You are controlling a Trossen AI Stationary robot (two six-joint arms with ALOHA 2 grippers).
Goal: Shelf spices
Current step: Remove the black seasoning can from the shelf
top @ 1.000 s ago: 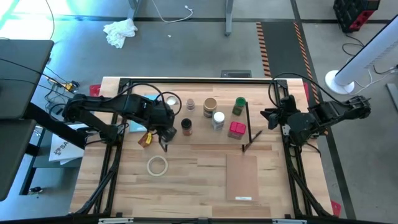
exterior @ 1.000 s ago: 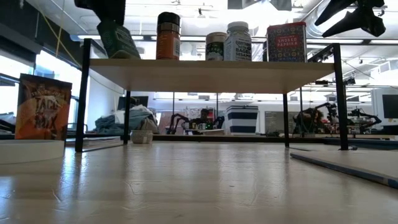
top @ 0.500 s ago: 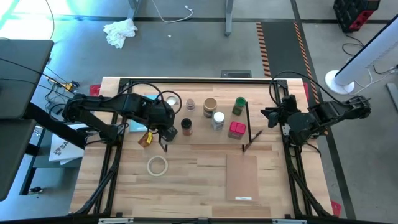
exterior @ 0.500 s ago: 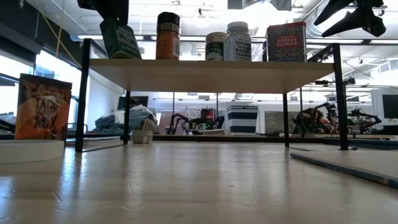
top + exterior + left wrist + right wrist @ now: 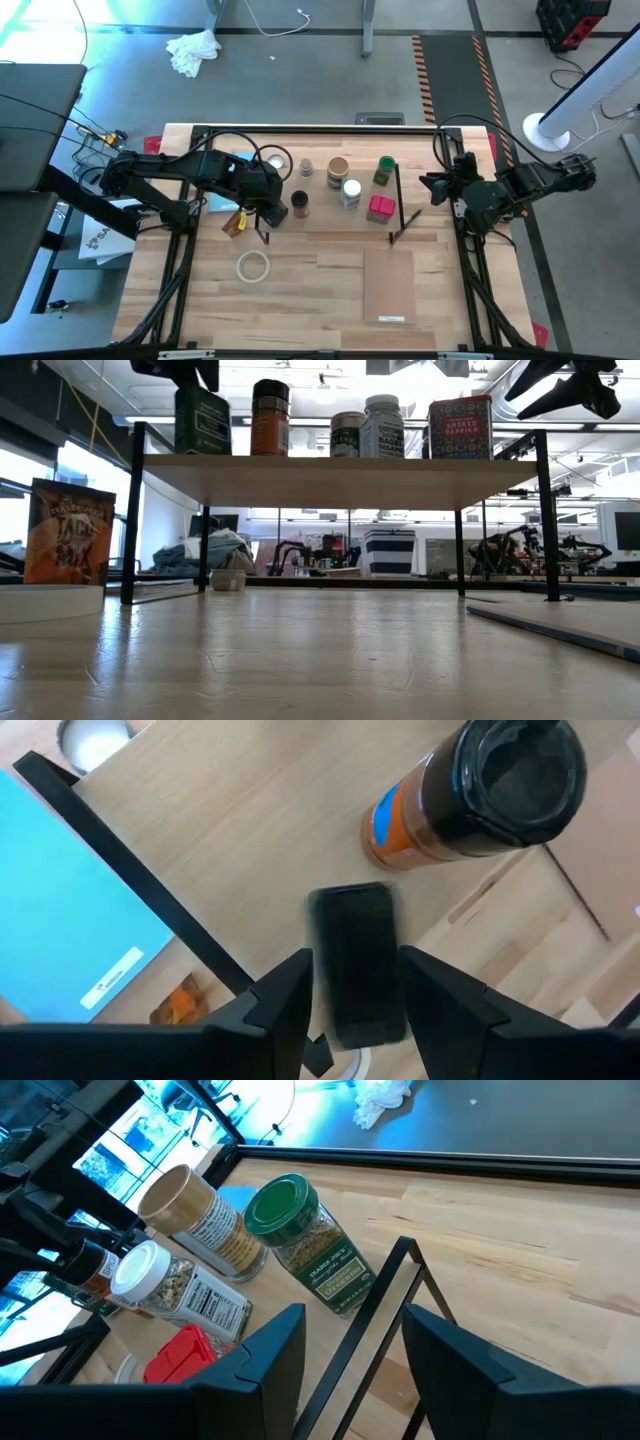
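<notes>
**Dark tin being held at the left end of the shelf**

The left gripper [image 5: 355,982] is being kept pinched on a dark tin [image 5: 203,420], one finger on each side. The tin is being held upright at the left end of the shelf [image 5: 330,468], with its bottom right at the plank. Whether it's actually touching the wood can't be told from the low view.

Just beside it, the orange jar with the dark brown lid [image 5: 270,418] is being carried by the plank. So are the rest of the spices further along: the pinkish-top jar [image 5: 306,168], tan-top jar [image 5: 338,170], white-top jar [image 5: 351,190], green-top jar [image 5: 385,168] and the red tin [image 5: 381,207].

The right gripper [image 5: 428,188] is being held off the shelf's right end, fingers spread with nothing between them.

Down on the counter [image 5: 320,300], an orange packet [image 5: 70,532] is being propped by the left frame. A white tape ring [image 5: 253,266] and a thin flat board [image 5: 389,283] are lying in front of the shelf.
</notes>
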